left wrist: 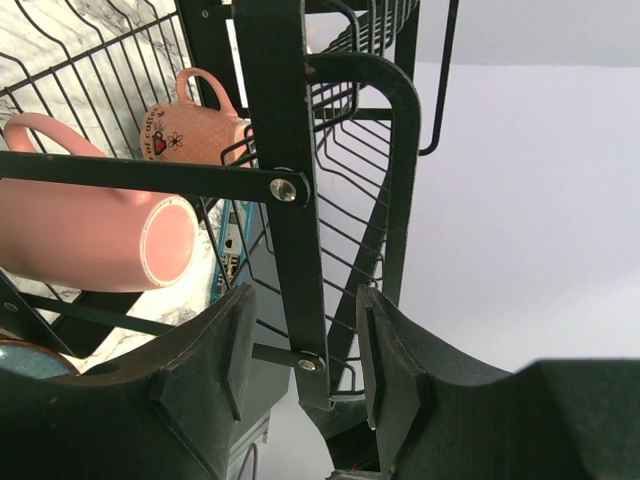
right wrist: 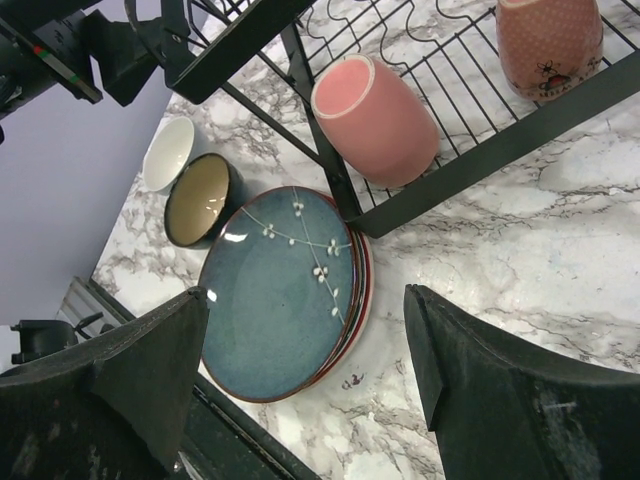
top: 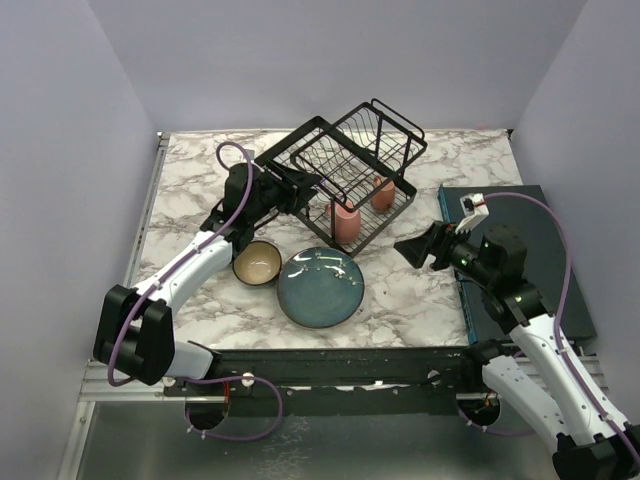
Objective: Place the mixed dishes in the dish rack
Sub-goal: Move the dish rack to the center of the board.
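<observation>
The black wire dish rack (top: 345, 165) stands at the back centre, with two pink mugs (top: 346, 222) (top: 383, 193) in its lower tray. My left gripper (top: 292, 188) is at the rack's left end. In the left wrist view it (left wrist: 305, 350) is open and straddles a black frame bar (left wrist: 290, 230) with gaps on both sides. A stack of plates with the teal-blue flowered one on top (top: 320, 287) lies in front of the rack, beside a dark bowl with a tan inside (top: 258, 263). My right gripper (top: 415, 248) is open and empty, right of the plates and above them (right wrist: 305, 370).
The right wrist view shows a white bowl (right wrist: 165, 152) behind the dark bowl (right wrist: 200, 198). A dark teal flat slab (top: 525, 255) lies at the right, under my right arm. Walls close in the table on three sides.
</observation>
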You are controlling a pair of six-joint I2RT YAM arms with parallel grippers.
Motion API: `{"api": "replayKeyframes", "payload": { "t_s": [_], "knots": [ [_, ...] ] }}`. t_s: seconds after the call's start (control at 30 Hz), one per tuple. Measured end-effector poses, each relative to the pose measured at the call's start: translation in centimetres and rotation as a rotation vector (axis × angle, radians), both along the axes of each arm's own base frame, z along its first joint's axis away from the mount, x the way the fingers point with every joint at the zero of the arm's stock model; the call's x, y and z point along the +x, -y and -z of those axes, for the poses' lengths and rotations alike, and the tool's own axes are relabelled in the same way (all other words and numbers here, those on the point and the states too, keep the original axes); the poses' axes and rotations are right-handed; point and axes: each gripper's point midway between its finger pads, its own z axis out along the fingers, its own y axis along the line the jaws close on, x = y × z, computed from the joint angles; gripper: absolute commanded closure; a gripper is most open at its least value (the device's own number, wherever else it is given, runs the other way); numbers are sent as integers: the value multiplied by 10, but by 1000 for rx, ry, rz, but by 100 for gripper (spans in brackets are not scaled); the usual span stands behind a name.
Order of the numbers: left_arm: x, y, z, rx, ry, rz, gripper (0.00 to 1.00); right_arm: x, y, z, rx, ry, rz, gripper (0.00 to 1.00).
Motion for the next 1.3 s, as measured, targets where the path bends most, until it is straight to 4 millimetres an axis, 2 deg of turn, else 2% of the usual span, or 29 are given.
{"api": "replayKeyframes", "payload": {
  "t_s": [0.2, 0.3, 0.5, 0.77, 0.93, 1.1, 1.3],
  "knots": [
    [4, 2, 10, 8, -20, 0, 53, 1, 0, 2, -6, -5, -1, 16],
    [7, 3, 15, 10, -27, 1, 57, 2, 0, 3, -10, -7, -2, 16],
    [10, 9, 13, -3, -14, 17, 64, 2, 0, 4, -11, -9, -2, 16],
    [10, 11, 8, -14, 5, 29, 80, 2, 0, 13, -17, -29, -2, 16],
    [10, 11, 7, -16, 6, 31, 99, 2, 0, 20, -22, -45, -2, 16],
    [10, 14, 7, -11, 8, 47, 100, 2, 0, 21, -23, -47, -2, 16],
    [20, 27, 7, -22, 2, 134, 100, 2, 0, 22, -24, -51, -2, 16]
  ]
}}
